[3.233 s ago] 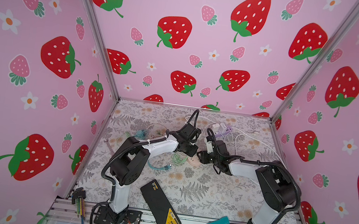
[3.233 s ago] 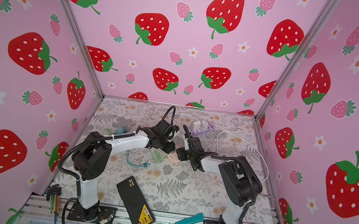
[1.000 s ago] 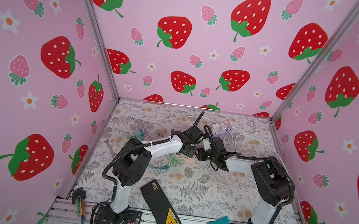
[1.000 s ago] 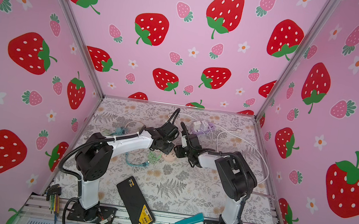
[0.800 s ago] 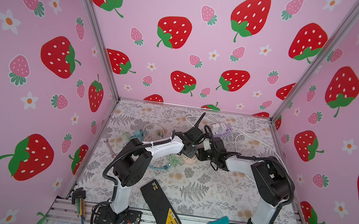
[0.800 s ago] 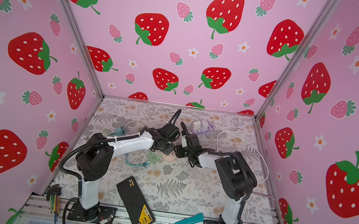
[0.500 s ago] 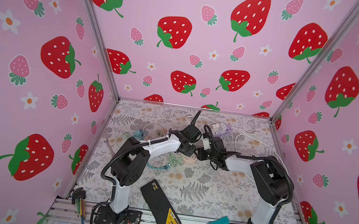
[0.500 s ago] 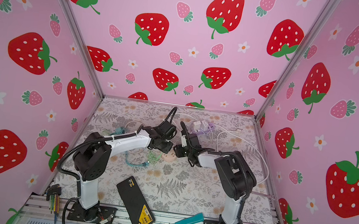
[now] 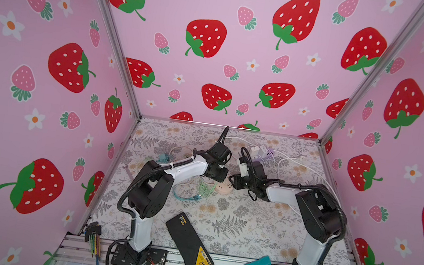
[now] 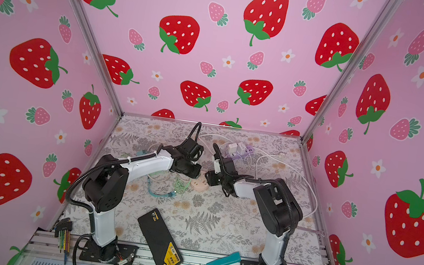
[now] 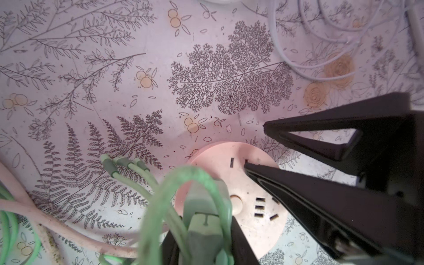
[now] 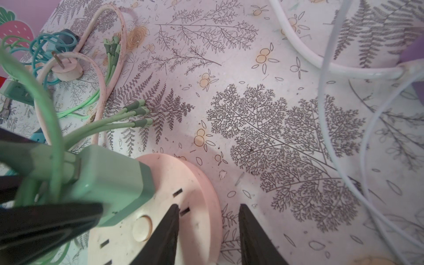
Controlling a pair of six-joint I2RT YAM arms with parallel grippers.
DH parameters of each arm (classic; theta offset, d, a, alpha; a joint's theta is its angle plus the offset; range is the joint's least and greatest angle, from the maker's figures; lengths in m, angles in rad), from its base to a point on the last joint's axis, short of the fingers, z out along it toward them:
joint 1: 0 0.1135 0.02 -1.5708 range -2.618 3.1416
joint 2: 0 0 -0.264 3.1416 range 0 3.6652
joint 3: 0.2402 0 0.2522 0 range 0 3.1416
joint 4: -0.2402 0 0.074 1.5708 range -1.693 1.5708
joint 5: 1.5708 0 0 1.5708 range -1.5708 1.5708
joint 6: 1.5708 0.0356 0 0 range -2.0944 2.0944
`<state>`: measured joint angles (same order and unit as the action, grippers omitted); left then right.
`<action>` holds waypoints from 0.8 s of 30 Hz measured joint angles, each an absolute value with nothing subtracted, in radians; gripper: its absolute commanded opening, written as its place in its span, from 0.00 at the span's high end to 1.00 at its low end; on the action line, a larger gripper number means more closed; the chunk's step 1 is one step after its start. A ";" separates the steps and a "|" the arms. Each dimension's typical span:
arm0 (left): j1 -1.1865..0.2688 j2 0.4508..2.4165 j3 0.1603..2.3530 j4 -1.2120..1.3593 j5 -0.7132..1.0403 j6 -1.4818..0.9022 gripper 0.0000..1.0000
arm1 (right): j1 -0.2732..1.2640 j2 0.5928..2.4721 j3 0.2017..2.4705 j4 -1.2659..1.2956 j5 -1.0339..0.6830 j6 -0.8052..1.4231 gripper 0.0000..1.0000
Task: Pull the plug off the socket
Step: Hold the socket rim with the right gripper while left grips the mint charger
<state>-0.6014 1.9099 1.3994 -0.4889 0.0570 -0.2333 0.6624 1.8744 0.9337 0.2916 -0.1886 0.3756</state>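
A round pink socket [image 9: 223, 189] lies flat on the floral table [image 9: 234, 226], seen in both top views. A green plug [image 11: 205, 226] stands on the socket's face, its prongs hidden. My left gripper [image 11: 204, 227] is shut on the plug, one black finger on each side of it. My right gripper [image 12: 208, 206] comes in from the opposite side with its jaws apart. One of its fingers [image 12: 168, 229] rests on top of the socket [image 12: 160, 174]. The second finger hangs just outside the rim, apart from it. In a top view the two grippers [image 10: 195, 174] [image 10: 209, 181] nearly touch.
Loose green cable ends [image 12: 137, 112] and a pink cord with its own plug [image 12: 68, 68] lie beside the socket. Behind it are white cables [image 9: 285, 163] and a purple power strip [image 9: 265, 153]. At the front edge lie a black case [image 9: 189, 244], a teal tool [image 9: 254, 264] and hex keys [image 9: 93, 236].
About three seconds ago the two grippers stood about as close together; both have since shifted a little to the left, with the socket. Over the last second the left gripper shifts only slightly and the right stays put.
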 measured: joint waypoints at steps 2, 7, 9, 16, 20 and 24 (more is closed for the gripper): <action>-0.601 1.910 1.399 -0.488 0.056 -0.234 0.90 | 0.662 1.875 0.934 0.291 -0.188 0.375 0.56; -0.614 1.909 1.398 -0.488 0.022 -0.231 0.91 | 0.662 1.880 0.939 0.292 -0.189 0.373 0.56; -0.624 1.908 1.397 -0.487 -0.004 -0.228 0.91 | 0.663 1.884 0.943 0.292 -0.184 0.373 0.56; -0.670 1.898 1.382 -0.464 -0.124 -0.206 0.91 | 0.663 1.898 0.956 0.295 -0.193 0.371 0.56; -0.682 1.898 1.382 -0.464 -0.158 -0.194 0.91 | 0.663 1.901 0.960 0.295 -0.193 0.370 0.56; -0.691 1.898 1.382 -0.464 -0.178 -0.184 0.91 | 0.663 1.901 0.960 0.296 -0.193 0.370 0.56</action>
<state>-0.6907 1.8984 1.3819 -0.4644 -0.1776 -0.1844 0.6628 1.9007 0.9596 0.2958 -0.1928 0.3702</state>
